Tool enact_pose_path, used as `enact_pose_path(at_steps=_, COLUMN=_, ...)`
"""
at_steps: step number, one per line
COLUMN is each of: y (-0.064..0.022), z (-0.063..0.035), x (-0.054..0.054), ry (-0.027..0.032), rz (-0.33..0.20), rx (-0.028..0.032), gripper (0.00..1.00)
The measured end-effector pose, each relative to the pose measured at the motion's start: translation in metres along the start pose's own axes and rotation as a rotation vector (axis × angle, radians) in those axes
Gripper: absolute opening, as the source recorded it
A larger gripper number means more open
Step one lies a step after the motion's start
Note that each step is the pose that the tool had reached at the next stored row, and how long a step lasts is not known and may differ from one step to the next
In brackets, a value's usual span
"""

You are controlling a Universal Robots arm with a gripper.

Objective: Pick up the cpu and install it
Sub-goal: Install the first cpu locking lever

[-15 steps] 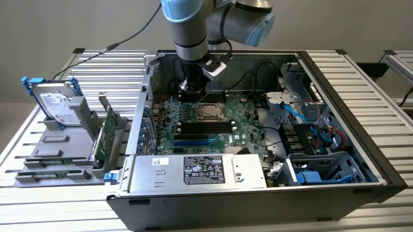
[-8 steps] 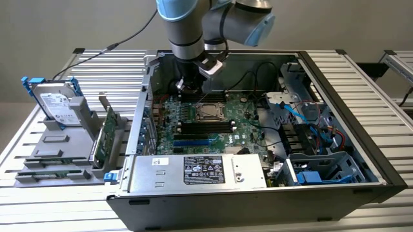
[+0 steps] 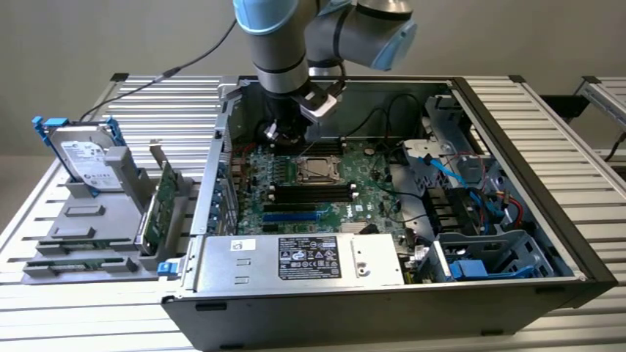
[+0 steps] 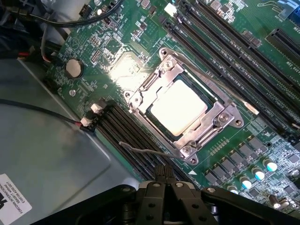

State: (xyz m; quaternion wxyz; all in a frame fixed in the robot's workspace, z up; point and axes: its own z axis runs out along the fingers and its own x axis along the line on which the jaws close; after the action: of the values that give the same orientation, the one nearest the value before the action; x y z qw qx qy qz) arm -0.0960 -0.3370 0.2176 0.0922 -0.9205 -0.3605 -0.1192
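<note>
The cpu (image 4: 178, 107), a small square chip with a pale metal top, lies flat in the socket on the green motherboard (image 4: 281, 154). The socket's metal frame (image 4: 220, 123) lies around its edges. In the exterior view the cpu (image 3: 318, 170) sits at the middle of the board inside the open computer case (image 3: 509, 110). My gripper (image 3: 286, 138) hangs just above the board, a little behind the socket and towards the exterior view's left. Its black fingers (image 4: 159, 187) are shut together with nothing between them, and they do not touch the chip.
Empty memory slots (image 3: 313, 194) run in front of the socket. A power supply (image 3: 303, 258) fills the case's near side, and a drive cage (image 3: 489, 257) and blue cables (image 3: 445, 165) its right. Outside on the left stand a hard drive (image 3: 86, 158) and green cards (image 3: 161, 202).
</note>
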Motion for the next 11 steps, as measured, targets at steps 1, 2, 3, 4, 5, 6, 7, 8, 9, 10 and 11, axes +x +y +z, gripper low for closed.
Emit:
enact_pose_path(at_steps=1, y=0.0003, z=0.0000, x=-0.0003, ry=0.0001, rz=-0.001, rx=0.0004, gripper=0.11)
enact_pose_path(at_steps=2, y=0.0003, z=0.0000, x=-0.0003, ry=-0.0001, rz=-0.003, rx=0.0009, gripper=0.11)
enact_pose_path(at_steps=3, y=0.0004, z=0.0001, x=-0.0004, ry=-0.0005, rz=-0.005, rx=0.0016, gripper=0.11)
enact_pose_path(at_steps=4, y=0.0004, z=0.0003, x=-0.0005, ry=-0.0007, rz=-0.008, rx=0.0024, gripper=0.11)
enact_pose_path(at_steps=5, y=0.0005, z=0.0004, x=-0.0006, ry=-0.0012, rz=-0.012, rx=0.0037, gripper=0.11)
enact_pose_path(at_steps=6, y=0.0006, z=0.0006, x=-0.0006, ry=-0.0018, rz=-0.019, rx=0.0057, gripper=0.11)
enact_pose_path(at_steps=7, y=0.0007, z=0.0009, x=-0.0005, ry=-0.0022, rz=-0.027, rx=0.0079, gripper=0.11)
enact_pose_path(at_steps=8, y=0.0010, z=0.0011, x=-0.0004, ry=-0.0030, rz=-0.034, rx=0.0101, gripper=0.11)
enact_pose_path(at_steps=9, y=0.0012, z=0.0014, x=-0.0005, ry=-0.0035, rz=-0.040, rx=0.0119, gripper=0.11)
enact_pose_path(at_steps=10, y=0.0014, z=0.0016, x=-0.0005, ry=-0.0040, rz=-0.045, rx=0.0134, gripper=0.11)
enact_pose_path(at_steps=11, y=0.0017, z=0.0017, x=-0.0008, ry=-0.0042, rz=-0.046, rx=0.0138, gripper=0.11)
